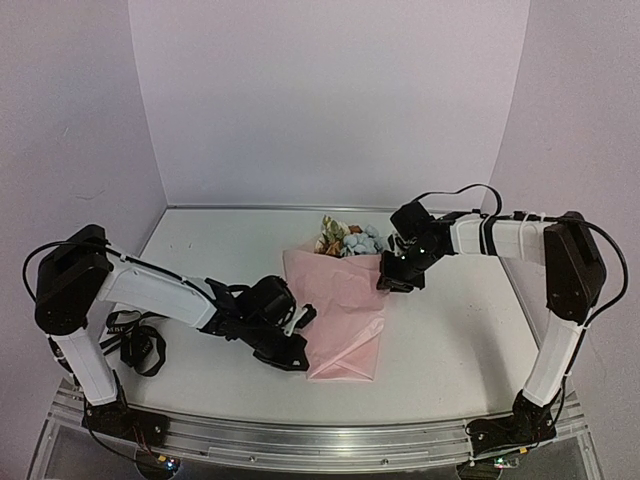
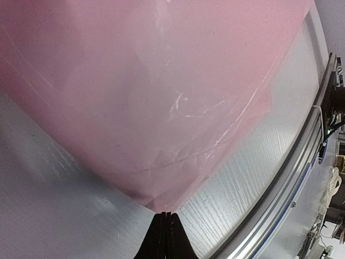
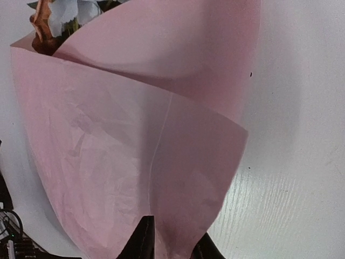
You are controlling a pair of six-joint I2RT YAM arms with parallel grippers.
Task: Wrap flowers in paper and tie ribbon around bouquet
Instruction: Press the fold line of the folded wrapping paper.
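Observation:
The pink paper point(image 1: 340, 310) lies folded into a cone around the flowers point(image 1: 350, 238), whose blue, cream and orange blooms show at its far, wide end. My left gripper point(image 1: 303, 318) sits at the paper's left edge. In the left wrist view it point(image 2: 167, 215) is shut on a corner of the paper point(image 2: 161, 108), which rises off the table. My right gripper point(image 1: 384, 282) is at the paper's right edge. Its jaws point(image 3: 175, 245) stand apart, with a flap of the paper point(image 3: 135, 135) between them. The blooms point(image 3: 59, 16) peek out at the top left. The ribbon lies at the left of the table.
An aluminium rail point(image 1: 320, 440) runs along the table's near edge, also visible as the rail point(image 2: 291, 178) in the left wrist view. A coil of black ribbon point(image 1: 135, 345) lies by the left arm's base. White walls close in the back and both sides.

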